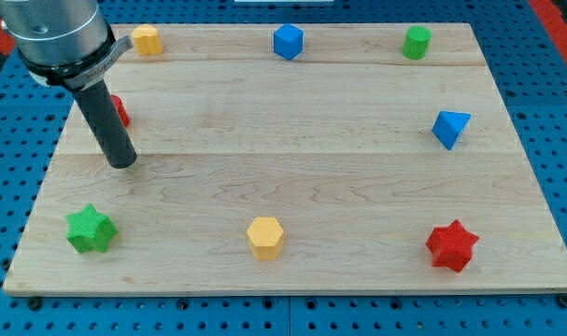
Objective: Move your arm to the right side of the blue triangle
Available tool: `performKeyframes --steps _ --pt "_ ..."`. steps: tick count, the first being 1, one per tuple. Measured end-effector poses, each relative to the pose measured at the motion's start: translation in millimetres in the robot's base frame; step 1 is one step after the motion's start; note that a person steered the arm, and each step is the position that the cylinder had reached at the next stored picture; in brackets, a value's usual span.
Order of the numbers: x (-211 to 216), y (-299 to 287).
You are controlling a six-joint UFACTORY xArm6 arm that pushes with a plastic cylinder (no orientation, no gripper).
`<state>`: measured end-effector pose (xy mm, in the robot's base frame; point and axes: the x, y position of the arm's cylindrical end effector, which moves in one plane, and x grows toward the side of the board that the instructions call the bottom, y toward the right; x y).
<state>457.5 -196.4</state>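
The blue triangle lies near the board's right edge, in the upper half of the view. My tip rests on the wooden board far over at the view's left, a long way left of the blue triangle. A red block sits just behind the rod, partly hidden by it.
A yellow block, a blue cube and a green cylinder line the top edge. A green star, a yellow hexagon and a red star line the bottom. Blue pegboard surrounds the board.
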Motion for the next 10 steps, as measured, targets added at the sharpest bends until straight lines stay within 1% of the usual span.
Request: performKeyframes --steps 5,6,8,10 --pt "0.7 6.9" --pt "0.7 18.5" --pt "0.7 60.7" --pt "0.7 82.0"
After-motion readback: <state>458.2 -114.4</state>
